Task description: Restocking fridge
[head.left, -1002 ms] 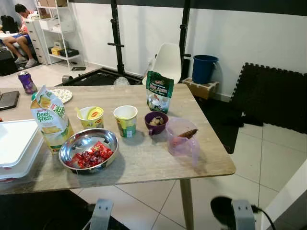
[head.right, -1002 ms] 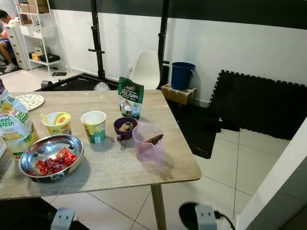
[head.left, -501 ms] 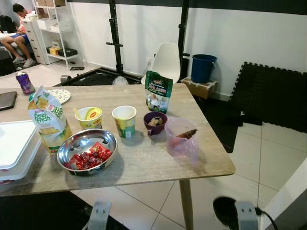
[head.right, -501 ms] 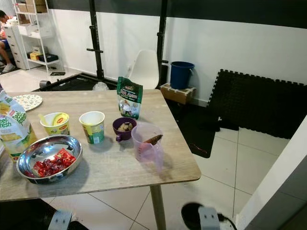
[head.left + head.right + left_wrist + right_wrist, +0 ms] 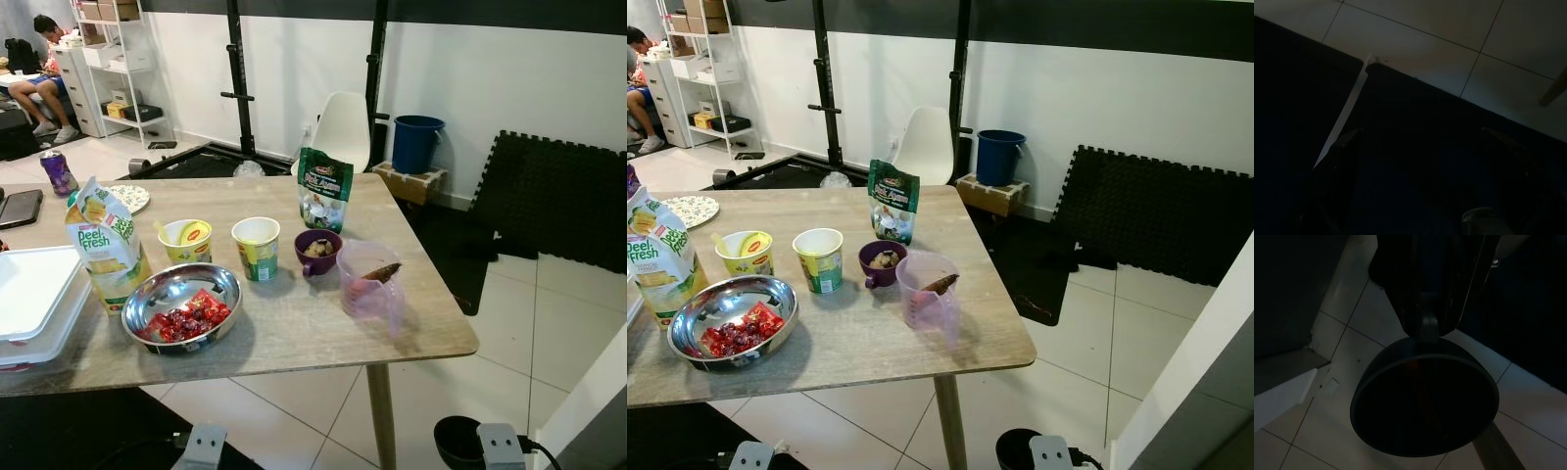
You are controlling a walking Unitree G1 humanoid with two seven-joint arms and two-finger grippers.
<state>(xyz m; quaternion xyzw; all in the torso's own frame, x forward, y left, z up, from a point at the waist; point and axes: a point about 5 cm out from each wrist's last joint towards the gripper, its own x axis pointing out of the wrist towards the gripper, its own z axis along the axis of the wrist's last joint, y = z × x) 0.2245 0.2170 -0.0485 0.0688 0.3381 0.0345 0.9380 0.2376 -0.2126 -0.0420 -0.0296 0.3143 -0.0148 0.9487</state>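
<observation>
A wooden table (image 5: 294, 333) with food items is seen in front of the robot; both arms hang low.

A juice carton (image 5: 102, 245) is placed at the table's left part, just beside a steel bowl (image 5: 181, 304) of red pieces. Behind the bowl, a yellow cup (image 5: 186, 240) and a green paper cup (image 5: 257, 247) are set side by side, then a purple bowl (image 5: 317, 251) and a plastic jug (image 5: 368, 281). A green pouch (image 5: 325, 189) stands upright behind them. The left gripper (image 5: 1420, 161) is held above a dark mat with its fingers spread apart. For the right gripper, the state of the jaws cannot be told.
</observation>
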